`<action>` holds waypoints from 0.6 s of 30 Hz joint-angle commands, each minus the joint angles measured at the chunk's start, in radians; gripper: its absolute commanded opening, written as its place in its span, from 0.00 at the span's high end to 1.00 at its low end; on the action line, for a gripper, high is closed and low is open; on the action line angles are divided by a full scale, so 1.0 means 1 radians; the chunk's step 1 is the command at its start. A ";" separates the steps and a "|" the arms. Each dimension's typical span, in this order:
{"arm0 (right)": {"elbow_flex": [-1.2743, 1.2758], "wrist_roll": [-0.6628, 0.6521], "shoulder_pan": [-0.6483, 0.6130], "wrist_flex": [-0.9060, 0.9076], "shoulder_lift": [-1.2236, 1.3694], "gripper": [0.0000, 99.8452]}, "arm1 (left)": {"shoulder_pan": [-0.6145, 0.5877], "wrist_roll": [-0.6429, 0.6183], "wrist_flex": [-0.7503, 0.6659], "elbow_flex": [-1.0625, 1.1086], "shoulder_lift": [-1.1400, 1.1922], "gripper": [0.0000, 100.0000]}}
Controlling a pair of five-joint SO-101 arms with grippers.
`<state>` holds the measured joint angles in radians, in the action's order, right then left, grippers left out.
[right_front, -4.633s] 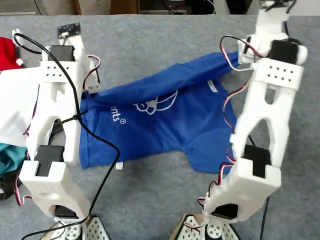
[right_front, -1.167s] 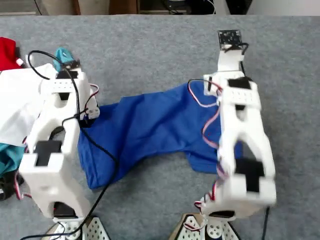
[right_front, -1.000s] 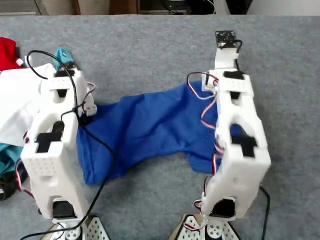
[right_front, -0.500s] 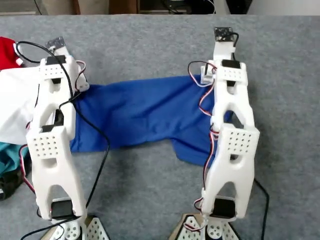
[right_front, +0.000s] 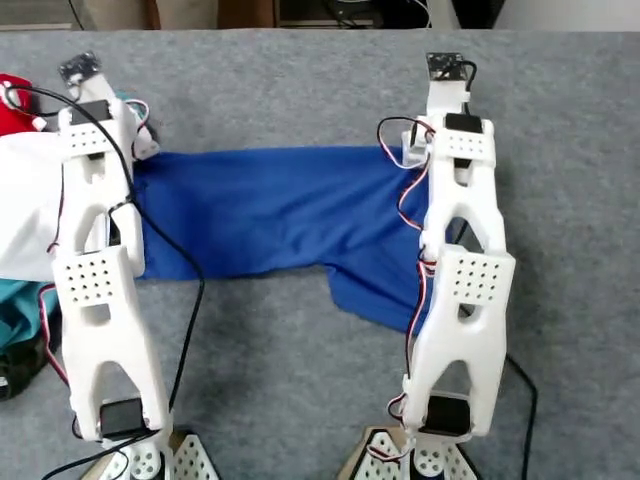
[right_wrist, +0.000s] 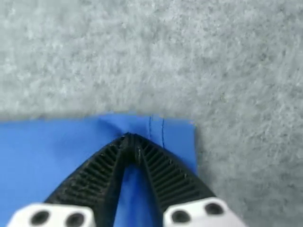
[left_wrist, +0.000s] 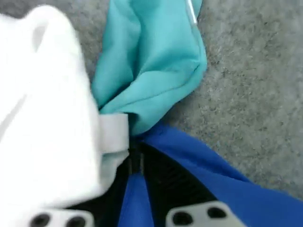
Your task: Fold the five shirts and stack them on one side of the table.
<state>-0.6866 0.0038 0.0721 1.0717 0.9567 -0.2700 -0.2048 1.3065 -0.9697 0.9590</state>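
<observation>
The left claw (left_wrist: 135, 158) is clamped on one corner of the blue cotton shirt (right_front: 270, 205), and the right claw (right_wrist: 130, 138) pinches a hemmed corner of it. In the high view the shirt lies spread flat between them on the grey felt table (right_front: 300, 90), from 10 o'clock to 1 o'clock. At 9 o'clock lie a white shirt (right_front: 25, 215), a teal shirt (left_wrist: 151, 61) touching it, and a red garment (right_front: 12, 100).
</observation>
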 commanded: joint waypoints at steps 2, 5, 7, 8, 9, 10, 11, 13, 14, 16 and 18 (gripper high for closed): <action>-0.028 -0.054 -0.001 0.121 -0.124 0.99 | -0.025 -0.029 0.121 -0.169 -0.018 0.95; -0.028 -0.092 -0.028 0.201 -0.202 0.99 | -0.014 -0.031 0.256 -0.284 -0.018 0.83; -0.028 -0.109 -0.050 0.238 -0.257 0.99 | -0.005 -0.031 0.341 -0.364 -0.018 0.78; -0.030 -0.109 -0.059 0.250 -0.286 0.99 | -0.003 -0.031 0.382 -0.407 -0.018 0.76; -0.028 -0.114 -0.061 0.259 -0.318 0.99 | 0.003 -0.026 0.416 -0.448 -0.016 0.77; -0.028 -0.126 -0.068 0.269 -0.351 0.99 | 0.005 -0.023 0.448 -0.489 -0.012 0.78; -0.028 -0.138 -0.073 0.278 -0.381 0.99 | 0.006 -0.023 0.457 -0.509 -0.010 0.79; -0.027 -0.163 -0.081 0.325 -0.438 0.99 | 0.002 -0.023 0.457 -0.482 -0.018 0.85; -0.027 -0.180 -0.094 0.365 -0.461 0.99 | 0.002 -0.020 0.459 -0.456 -0.019 0.88; -0.018 -0.219 -0.127 0.465 -0.493 0.99 | 0.011 0.041 0.459 -0.371 -0.019 0.95; 0.001 -0.232 -0.159 0.548 -0.499 0.99 | 0.018 0.097 0.459 -0.239 -0.044 0.98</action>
<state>-0.6866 -0.2018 -0.0399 1.5136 0.5439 -0.2746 -0.1695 1.7499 -1.3318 0.9559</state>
